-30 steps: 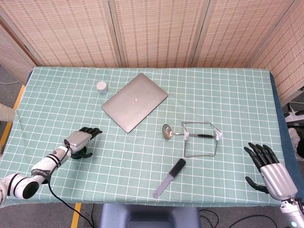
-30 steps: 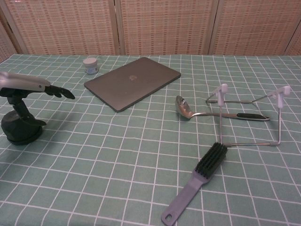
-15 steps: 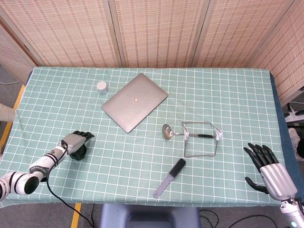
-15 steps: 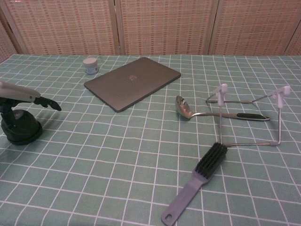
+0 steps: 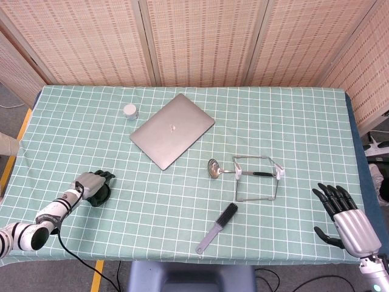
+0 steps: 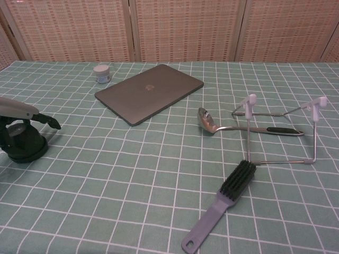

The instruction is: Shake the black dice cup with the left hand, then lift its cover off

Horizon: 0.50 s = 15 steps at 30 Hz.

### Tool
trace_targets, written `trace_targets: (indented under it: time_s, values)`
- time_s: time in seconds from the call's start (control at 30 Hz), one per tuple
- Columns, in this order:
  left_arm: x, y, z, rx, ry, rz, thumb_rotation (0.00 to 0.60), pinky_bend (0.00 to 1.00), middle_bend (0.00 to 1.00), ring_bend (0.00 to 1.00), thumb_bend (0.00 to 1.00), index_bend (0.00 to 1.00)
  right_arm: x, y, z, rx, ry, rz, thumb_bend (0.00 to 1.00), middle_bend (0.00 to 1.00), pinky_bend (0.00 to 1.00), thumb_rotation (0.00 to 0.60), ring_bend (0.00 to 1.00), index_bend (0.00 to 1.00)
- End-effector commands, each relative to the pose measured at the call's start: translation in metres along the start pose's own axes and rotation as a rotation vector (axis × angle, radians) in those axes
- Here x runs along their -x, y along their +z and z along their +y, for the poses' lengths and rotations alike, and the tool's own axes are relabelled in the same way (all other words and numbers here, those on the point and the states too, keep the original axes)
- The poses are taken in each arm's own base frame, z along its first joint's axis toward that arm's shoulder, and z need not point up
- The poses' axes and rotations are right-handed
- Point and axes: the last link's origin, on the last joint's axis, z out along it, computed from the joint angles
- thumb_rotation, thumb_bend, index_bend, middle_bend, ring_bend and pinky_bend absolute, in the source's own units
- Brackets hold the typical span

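The black dice cup stands upright near the table's left front edge; in the head view only its dark rim shows beside my left hand. My left hand lies low over the cup's top, its back flat and its dark fingers bent down past the cup's far side, apart from its wall. I see no closed grip on the cup. At the table's right front corner my right hand hovers with spread fingers and holds nothing; the chest view does not show it.
A closed grey laptop lies at centre back with a small white jar to its left. A ladle lies on the table right of centre, its handle under the hooks of a wire rack. A grey brush lies near the front edge.
My left hand has dropped and drawn back toward the left front over the dice cup, its fingers curling downward. The right hand has stayed still.
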Motion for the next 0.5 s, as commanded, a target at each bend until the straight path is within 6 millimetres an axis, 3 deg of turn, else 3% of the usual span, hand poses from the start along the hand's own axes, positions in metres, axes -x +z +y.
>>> trace_targets:
  time_s: [0.03,0.5]
  values:
    - [0.0026,-0.0031,-0.0019,-0.006,0.02,0.002,0.6,0.21,0.06,0.0,0.31,0.09,0.0002,0.0001,-0.0004,0.0,0.0,-0.001,0.21,0.0,0.0,0.6,0.0,0.0]
    - [0.011,-0.0062,-0.0087,-0.032,0.043,0.011,0.6,0.29,0.14,0.05,0.3,0.18,-0.0008,-0.0011,-0.0005,-0.001,0.006,0.002,0.21,0.0,0.0,0.6,0.0,0.0]
